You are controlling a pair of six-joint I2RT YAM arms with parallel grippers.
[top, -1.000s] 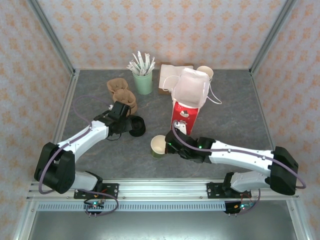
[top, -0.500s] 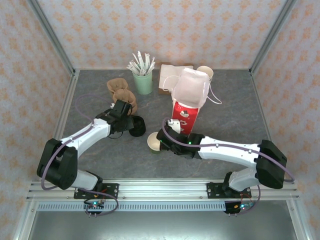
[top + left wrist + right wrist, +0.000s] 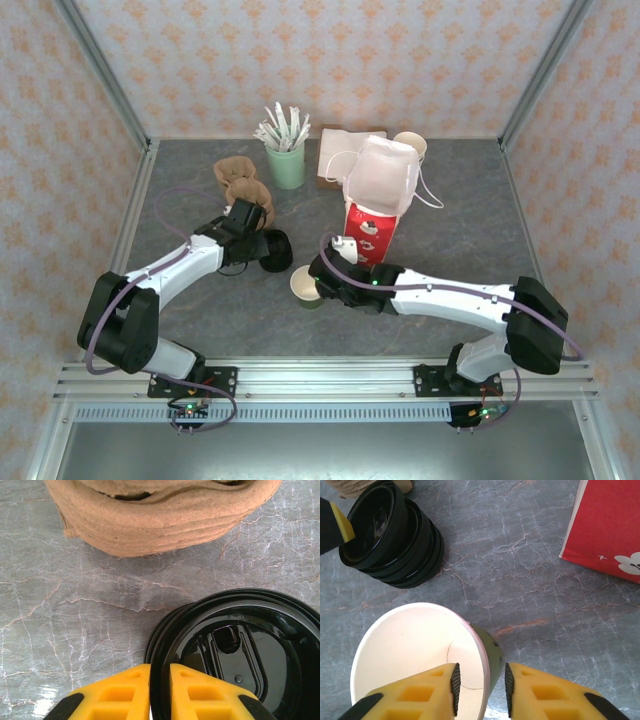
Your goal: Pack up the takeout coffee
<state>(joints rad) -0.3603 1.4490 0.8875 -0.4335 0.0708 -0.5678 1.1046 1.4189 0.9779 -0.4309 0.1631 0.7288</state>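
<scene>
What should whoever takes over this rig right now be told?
Left gripper: shut on the rim of the top black lid of the lid stack.
Right gripper: open, jaws straddling the wall of the paper cup.
Cup stands upright, lidless, near the red bag.
Done: cup set out, lid gripped.
Left to do: lid onto cup, cup into bag.

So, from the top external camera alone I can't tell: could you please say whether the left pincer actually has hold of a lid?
Observer: Yes; its wrist camera shows the left pincer pinching the rim of the top lid on the stack of black lids.
Operator: Thank you, and the right pincer at the cup?
Observer: The right pincer straddles the wall of the paper cup, one finger inside, one outside, jaws apart.
</scene>
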